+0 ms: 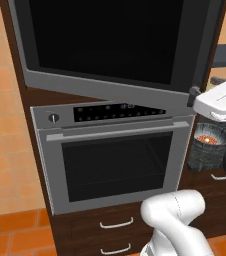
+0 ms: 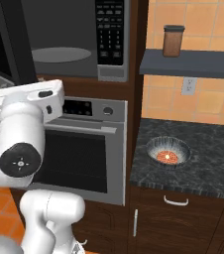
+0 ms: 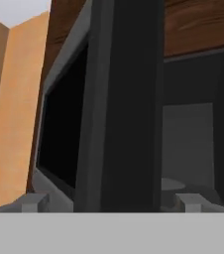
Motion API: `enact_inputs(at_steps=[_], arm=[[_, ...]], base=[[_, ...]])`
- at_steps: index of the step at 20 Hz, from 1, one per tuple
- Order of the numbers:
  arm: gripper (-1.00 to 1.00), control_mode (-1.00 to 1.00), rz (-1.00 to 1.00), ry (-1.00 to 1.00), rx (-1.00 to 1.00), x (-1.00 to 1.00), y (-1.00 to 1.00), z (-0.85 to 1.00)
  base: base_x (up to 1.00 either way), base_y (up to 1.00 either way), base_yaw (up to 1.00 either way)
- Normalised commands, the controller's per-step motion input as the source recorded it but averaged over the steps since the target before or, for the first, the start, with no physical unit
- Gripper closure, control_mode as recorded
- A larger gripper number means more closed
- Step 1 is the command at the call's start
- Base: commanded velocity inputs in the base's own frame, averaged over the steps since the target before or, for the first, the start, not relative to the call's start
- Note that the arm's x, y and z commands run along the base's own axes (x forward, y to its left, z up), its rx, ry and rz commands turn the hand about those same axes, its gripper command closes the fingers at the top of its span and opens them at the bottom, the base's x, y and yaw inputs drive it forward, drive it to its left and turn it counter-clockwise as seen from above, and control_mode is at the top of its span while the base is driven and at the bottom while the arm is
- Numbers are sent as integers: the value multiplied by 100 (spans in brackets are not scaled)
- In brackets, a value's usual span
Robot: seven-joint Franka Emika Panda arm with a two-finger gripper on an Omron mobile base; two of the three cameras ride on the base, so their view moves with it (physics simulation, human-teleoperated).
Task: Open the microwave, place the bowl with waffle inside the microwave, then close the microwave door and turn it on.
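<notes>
Orange tile wall point(image 2: 203, 22) behind, dark wood cabinetry around the built-in appliances. Microwave point(image 2: 84, 39) sits above the silver oven point(image 1: 115, 160); its door point(image 1: 110, 45) is swung out to the left, cavity exposed, round turntable point(image 2: 59, 54) visible inside, keypad point(image 2: 106, 31) on the right of the cavity. Gripper point(image 3: 109, 201) sits right at the free edge of the microwave door, fingers point(image 3: 32, 201) spread wide either side of the dark handle strip point(image 3: 129, 99), nothing clamped. Whether the tips touch the strip, can't tell. Bowl with waffle point(image 2: 168, 151) is on the black speckled counter point(image 2: 208, 163) right of the oven, well apart from the gripper, reddish-orange food showing in it. Brown jar point(image 2: 173, 40) stands on the grey shelf point(image 2: 193, 63) above the counter, wall outlet point(image 2: 187, 86) below the shelf.
</notes>
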Motion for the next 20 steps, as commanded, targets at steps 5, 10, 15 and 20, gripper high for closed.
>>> enact_inputs(at_steps=[5,10,15,20], arm=[[-100,-100,43,-1,0,-4,0,2],[-100,-100,38,-1,0,-29,-3,7],[-100,-100,35,0,0,-42,-19,5],[-100,-100,-12,-4,-2,-54,-65,6]], base=[[0,0,0],[0,0,0],[0,0,0],[0,0,0]])
